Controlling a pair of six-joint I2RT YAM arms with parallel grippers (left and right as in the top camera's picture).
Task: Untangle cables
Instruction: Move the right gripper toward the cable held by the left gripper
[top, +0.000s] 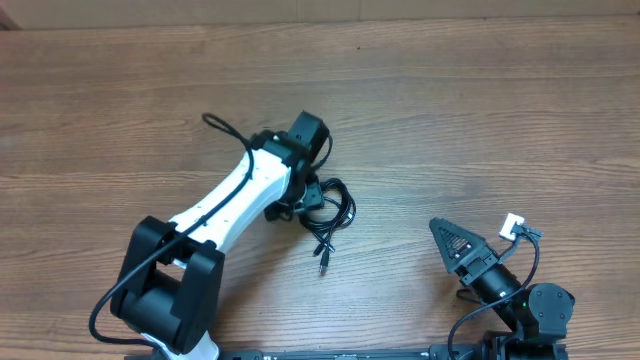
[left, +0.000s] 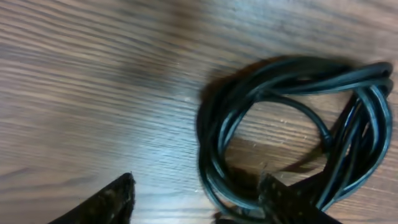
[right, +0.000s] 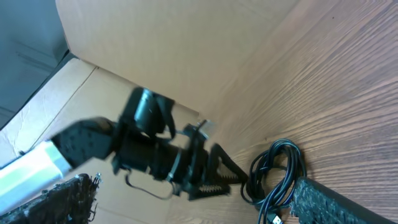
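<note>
While the left claw (left: 198, 182) hangs low over the table (top: 480, 120) with its jaws partly apart and nothing caught between them, the cables (left: 211, 124) lie just to its right as one tight coil near the middle of the table. One finger (left: 280, 199) overlaps the coil's near edge and the other stands well clear over bare wood. The step in hand looks like picking a first cord out of the bundle. To do it well, the claw should probably close on a single strand and not on the whole thickness of the coil. The best choice seems to be the loose end with the plug (top: 323, 266), which trails out toward the front. A slow pull away from the coil would keep the loops from tightening. Well apart to the right, near the front edge, the right claw (top: 447, 235) stands wide open and empty, and it could pin the rest of the coil. The strands cannot be counted, and their crossings are lost in black on black. The left wrist view cuts the coil off at the right and bottom. From overhead the arm hides the left fingertips. It cannot be told whether the overlapping finger touches the cables or floats above them.
</note>
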